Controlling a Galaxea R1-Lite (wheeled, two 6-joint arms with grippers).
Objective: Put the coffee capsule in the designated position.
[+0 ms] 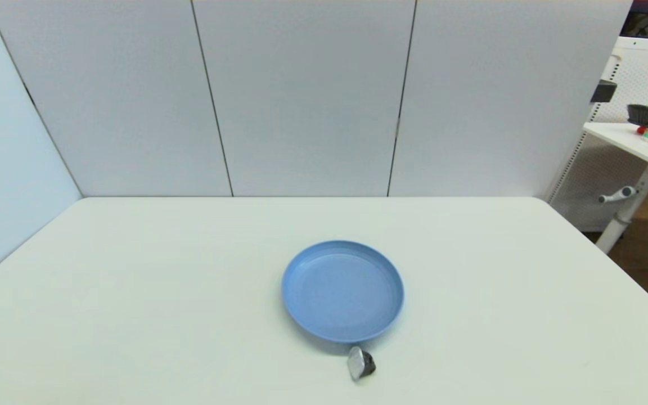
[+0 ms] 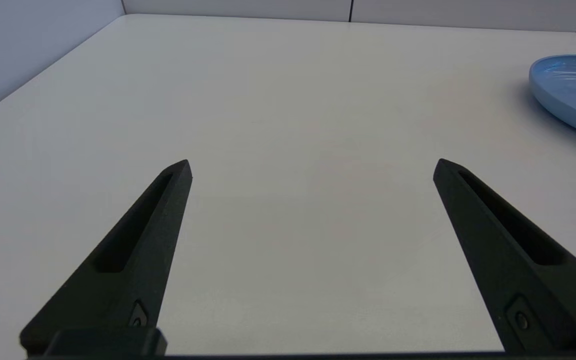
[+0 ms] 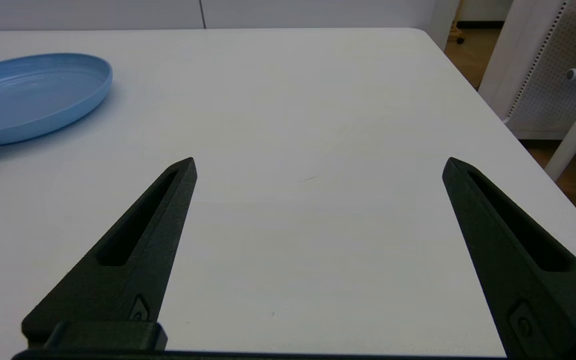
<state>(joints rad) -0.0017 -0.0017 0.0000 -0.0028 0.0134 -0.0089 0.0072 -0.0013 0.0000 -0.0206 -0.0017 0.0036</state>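
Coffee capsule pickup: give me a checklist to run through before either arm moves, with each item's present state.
1. Coffee capsule located: ok, lying on its side on the white table, just in front of the blue plate.
2. Plate free to receive it: ok, nothing in it.
3. Right gripper open and unloaded: ok.
4. Left gripper open and unloaded: ok.
5. Capsule seen by a wrist camera: ok for the right wrist view, at the picture's edge; not ok for the left.
6. Capsule touching the plate rim: cannot tell.
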